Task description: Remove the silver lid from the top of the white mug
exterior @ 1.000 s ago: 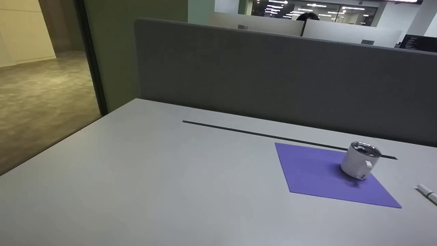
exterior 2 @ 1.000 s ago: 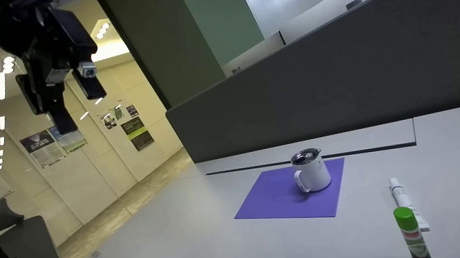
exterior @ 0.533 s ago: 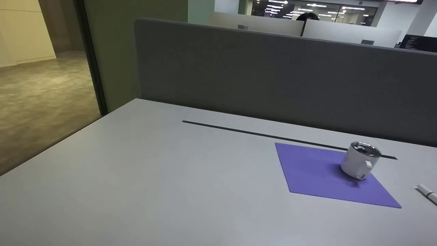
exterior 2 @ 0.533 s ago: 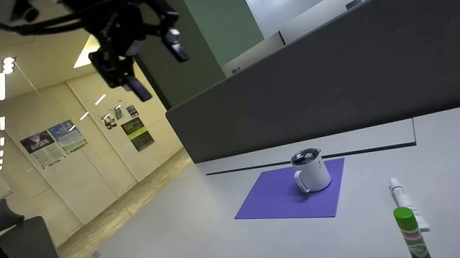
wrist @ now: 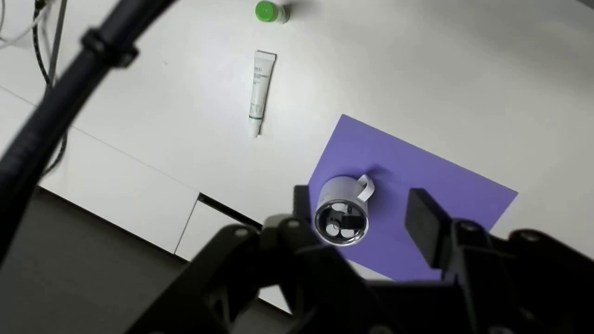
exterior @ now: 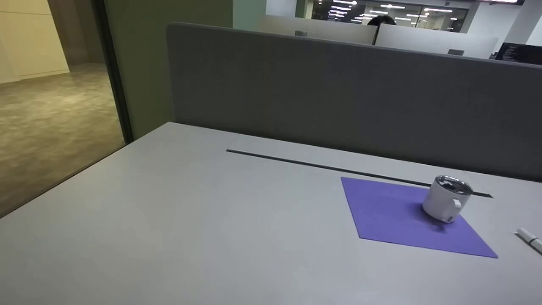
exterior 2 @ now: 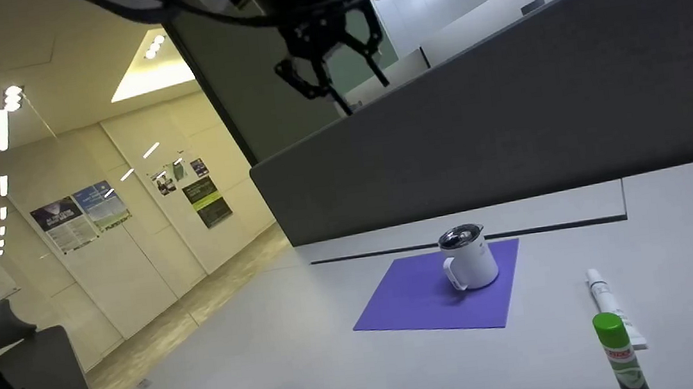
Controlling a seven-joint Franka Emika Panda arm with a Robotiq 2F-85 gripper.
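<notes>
The white mug [exterior: 440,206] stands upright on the purple mat [exterior: 389,212], with the silver lid [exterior: 454,185] seated on its top. Mug [exterior 2: 476,268] and lid [exterior 2: 460,236] also show in an exterior view, with the handle toward the table's near side. My gripper [exterior 2: 367,97] is high above the table, up and to the left of the mug in that view, fingers pointing down. In the wrist view the gripper [wrist: 358,199] is open and empty. The mug [wrist: 336,188] and lid [wrist: 341,222] appear below, between the fingers and nearer the left one.
A white tube [wrist: 261,88] lies beside the mat. A green-capped bottle [exterior 2: 612,331] stands near the tube. A dark partition [exterior 2: 446,164] runs along the table's back edge behind the mug. A black cable [wrist: 65,111] crosses the wrist view.
My gripper has swung from the upper left toward the right, nearer to above the mug, and its fingers have turned. It has partly closed. Mug and lid have not moved.
</notes>
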